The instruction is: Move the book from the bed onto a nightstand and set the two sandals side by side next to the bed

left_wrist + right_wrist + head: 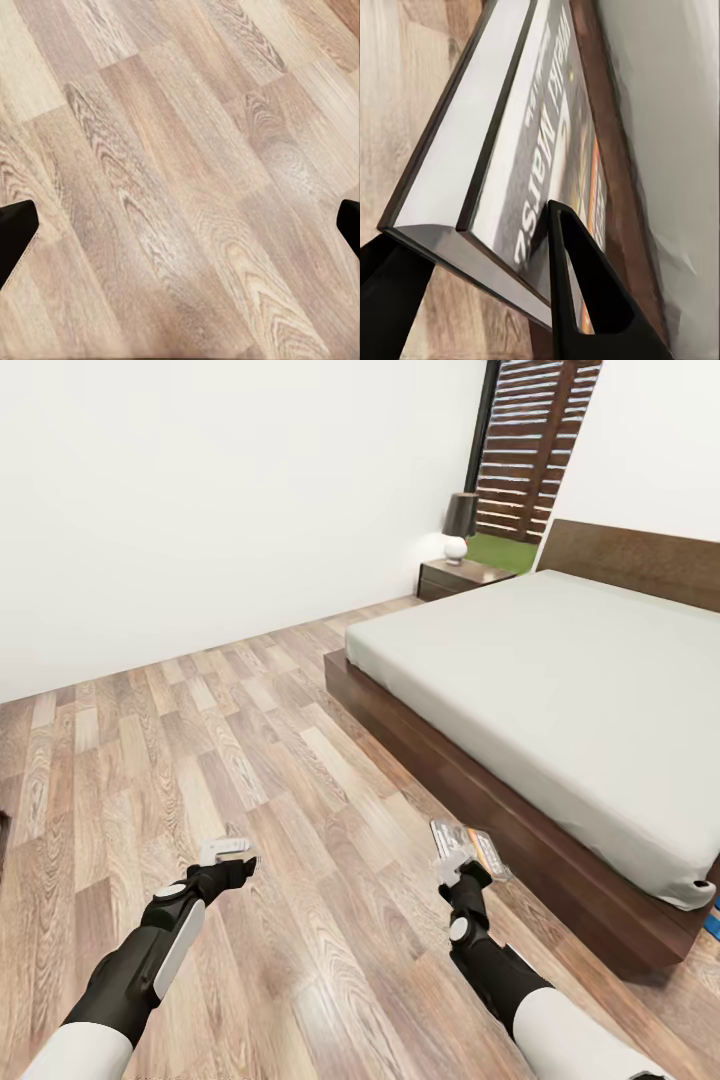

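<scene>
My book [470,850] shows orange and grey; bed [420,745] dark brown, mattress [560,690] light grey, floor [200,760] woodgrain.

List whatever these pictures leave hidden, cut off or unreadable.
- Book: held in the right end effector; in the right wrist view its lettering is blurred and steeply slanted, unreadable.
- Blue object at the bed corner: cut off by the head view's right edge; could be a sandal.
- Nightstand: far and small in the head view, front detail unclear.
- Left end effector: open over the floor.
</scene>
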Robot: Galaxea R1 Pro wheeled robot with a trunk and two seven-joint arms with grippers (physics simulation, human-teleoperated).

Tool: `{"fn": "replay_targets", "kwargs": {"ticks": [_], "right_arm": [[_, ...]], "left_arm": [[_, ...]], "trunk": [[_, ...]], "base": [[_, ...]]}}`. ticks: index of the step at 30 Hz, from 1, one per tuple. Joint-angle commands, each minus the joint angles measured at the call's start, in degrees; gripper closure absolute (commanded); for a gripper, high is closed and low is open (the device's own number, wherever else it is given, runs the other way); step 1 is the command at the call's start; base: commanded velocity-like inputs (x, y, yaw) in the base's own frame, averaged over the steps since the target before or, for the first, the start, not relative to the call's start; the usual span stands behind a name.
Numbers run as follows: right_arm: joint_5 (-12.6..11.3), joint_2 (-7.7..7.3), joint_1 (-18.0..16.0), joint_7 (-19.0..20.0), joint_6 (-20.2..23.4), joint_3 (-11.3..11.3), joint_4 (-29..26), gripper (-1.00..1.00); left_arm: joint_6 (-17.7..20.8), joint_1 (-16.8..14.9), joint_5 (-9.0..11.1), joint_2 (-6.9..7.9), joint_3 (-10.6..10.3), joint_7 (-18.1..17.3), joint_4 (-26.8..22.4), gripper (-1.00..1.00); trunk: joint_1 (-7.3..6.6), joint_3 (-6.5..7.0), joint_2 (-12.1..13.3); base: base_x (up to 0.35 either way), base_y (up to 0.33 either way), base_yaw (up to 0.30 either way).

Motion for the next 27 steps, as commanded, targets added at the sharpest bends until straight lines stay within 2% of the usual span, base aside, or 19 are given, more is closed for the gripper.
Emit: {"fn": "replay_targets", "kwargs": {"ticks": [1, 2, 4, 7, 8, 15, 27], "right_arm": [[0.03, 0.0, -0.04, 1.1, 0.31, -0.74, -0.21, 1.0], [-1.46, 0.03, -0.04, 4.06, -0.28, -2.55, -0.58, 1.0], [-3.4, 0.04, -0.04, 8.83, -0.94, -4.58, -1.39, 1.0], [-5.6, 0.06, -0.04, 14.06, -1.35, -6.51, -2.61, 1.0], [-8.15, -0.11, -0.04, 17.1, -1.7, -8.53, -4.4, 1.0], [-11.16, -0.37, -0.04, 18.55, -2.41, -9.76, -6.08, 1.0], [-11.67, -0.02, -0.04, 18.93, -2.51, -9.79, -6.4, 1.0]], "left_arm": [[0.25, -0.02, 0.58, 0.07, -0.19, 0.46, -0.07, -1.0], [0.29, -0.02, 0.58, 0.07, -0.19, 0.47, -0.07, -1.0], [0.35, -0.02, 0.59, 0.07, -0.19, 0.53, -0.07, -1.0], [0.4, -0.02, 0.64, 0.03, -0.19, 0.62, -0.04, -1.0], [0.42, -0.02, 0.65, 0.01, -0.19, 0.65, 0.02, -1.0], [0.43, -0.02, 0.67, -0.02, -0.3, 0.8, 0.18, -1.0], [0.31, -0.02, 0.71, 0.06, -0.35, 1.08, 0.43, -1.0]], "trunk": [[-0.23, 0.17, 0.4], [-0.45, 0.37, 0.8], [-0.89, 0.76, 1.6], [-1.55, 1.32, 2.8], [-1.77, 1.5, 3.2], [-3.31, 2.76, 6.01], [-5.94, 4.91, 10.83]], "base": [[-0.001, 0.001, 0.221], [-0.001, 0.001, 0.207], [-0.001, 0.0, 0.182], [0.0, 0.0, 0.098], [0.0, 0.0, 0.023], [0.0, 0.0, 0.008], [0.0, 0.0, 0.0]]}}
